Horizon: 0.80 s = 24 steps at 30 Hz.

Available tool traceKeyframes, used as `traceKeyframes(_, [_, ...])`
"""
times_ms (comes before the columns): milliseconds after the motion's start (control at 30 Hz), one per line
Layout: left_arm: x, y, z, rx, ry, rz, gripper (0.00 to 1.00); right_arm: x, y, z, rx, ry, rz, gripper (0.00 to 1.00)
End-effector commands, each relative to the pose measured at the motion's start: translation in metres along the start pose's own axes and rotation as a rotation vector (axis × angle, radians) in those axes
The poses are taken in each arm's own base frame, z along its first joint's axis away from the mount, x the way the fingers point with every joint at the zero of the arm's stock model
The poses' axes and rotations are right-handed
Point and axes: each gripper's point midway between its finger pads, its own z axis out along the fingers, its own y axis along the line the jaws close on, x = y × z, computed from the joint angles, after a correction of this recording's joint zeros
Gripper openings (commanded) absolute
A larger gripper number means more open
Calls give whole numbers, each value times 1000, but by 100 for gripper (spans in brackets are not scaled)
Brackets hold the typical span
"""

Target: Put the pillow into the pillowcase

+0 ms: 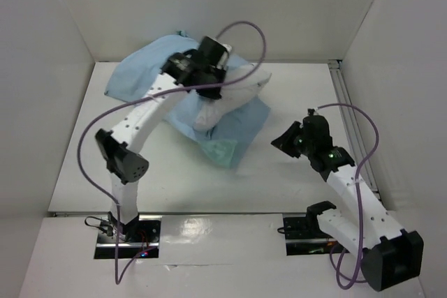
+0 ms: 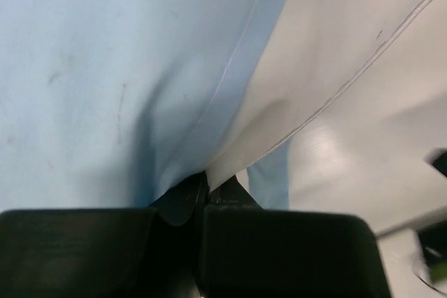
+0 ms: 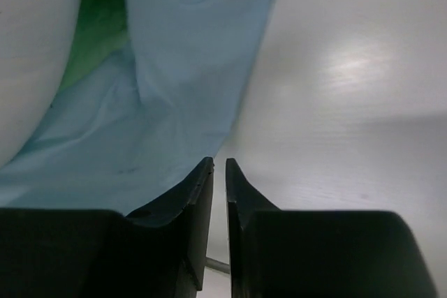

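Left hand (image 2: pixel 206 186) is pinched shut on cloth where pillowcase (image 2: pixel 84 68) meets pillow (image 2: pixel 363 47), far across the bench (image 1: pixel 209 186); right hand (image 3: pixel 219 169) hangs narrow, empty, beside the blue edge; it should catch that hem alone, spreading the mouth before any pushing.

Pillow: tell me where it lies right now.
In the top view the pillow lies toward the far side of the table, just left of centre, on the light blue pillowcase, with the left arm reaching over it.
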Motion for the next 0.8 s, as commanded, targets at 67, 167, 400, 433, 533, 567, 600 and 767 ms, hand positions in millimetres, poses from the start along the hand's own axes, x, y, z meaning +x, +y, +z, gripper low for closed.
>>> traceKeyframes(67, [-48, 28, -94, 313, -235, -157, 0, -45, 123, 6, -335, -126, -93, 18])
traceKeyframes(167, [-46, 29, -106, 391, -257, -191, 0, -52, 153, 15, -399, -126, -83, 26])
traceKeyframes(400, [-57, 38, -119, 462, -323, -228, 0, -29, 196, 81, -432, -73, -75, 47])
traceKeyframes(433, [-55, 38, -116, 460, -314, -229, 0, -24, 197, 98, -406, -74, -78, 49])
traceKeyframes(533, [-54, 36, -117, 494, -303, -248, 0, -10, 200, 125, -382, -47, -58, 56])
traceKeyframes(567, [-53, 34, -113, 502, -299, -246, 0, -3, 203, 128, -392, -37, -52, 59])
traceKeyframes(600, [-53, 37, -110, 506, -293, -261, 0, 3, 209, 129, -405, -35, -41, 62])
traceKeyframes(767, [-52, 32, -116, 540, -297, -259, 0, 9, 210, 157, -341, -69, -16, 72])
